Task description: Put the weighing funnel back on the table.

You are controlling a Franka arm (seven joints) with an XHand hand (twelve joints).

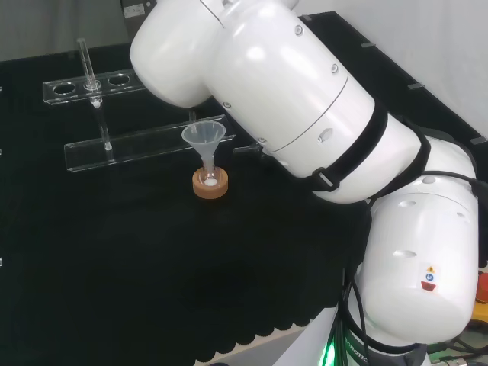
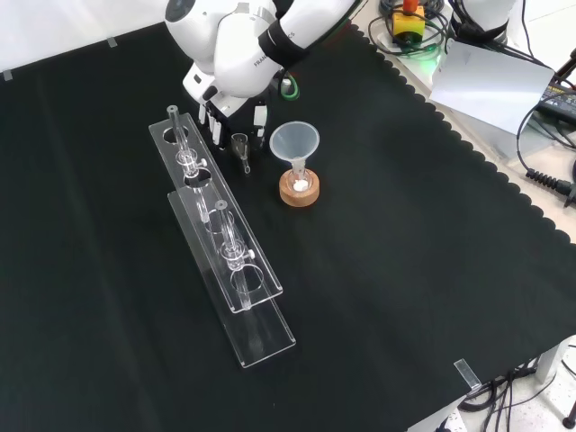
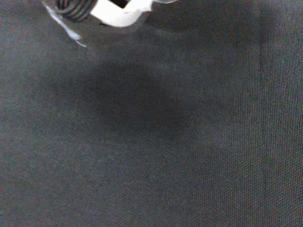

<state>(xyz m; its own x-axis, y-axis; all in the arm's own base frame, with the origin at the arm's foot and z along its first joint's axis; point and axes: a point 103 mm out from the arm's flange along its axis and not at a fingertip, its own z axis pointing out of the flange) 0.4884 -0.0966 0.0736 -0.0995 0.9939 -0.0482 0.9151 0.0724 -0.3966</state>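
**Hand.** In the front view the hand [image 2: 227, 115] hangs below the white arm link [image 2: 236, 45], low over the black cloth [image 2: 405, 270], just right of the far end of the clear rack. Whether it grips anything or stands open cannot be told. In the wrist view a blurred white part of the hand [image 3: 120, 14] shows close above the cloth [image 3: 165, 142].

**Weighing funnel.** In the front view the weighing funnel [image 2: 240, 148], a small clear piece with a short stem, is directly at the hand's lower edge, stem pointing toward the camera. It lies between the rack [image 2: 216, 216] and the funnel [image 2: 294, 142]. Whether it rests on the cloth or hangs clear of it cannot be told.

**Funnel.** The funnel stands mouth up with its stem in a small flask on a cork ring [image 2: 299, 191], apart from the hand.

**Rack.** One clear rack stands on the cloth, a holed upper plate above a base plate. Glass tubes [image 2: 229, 243] stand in it.
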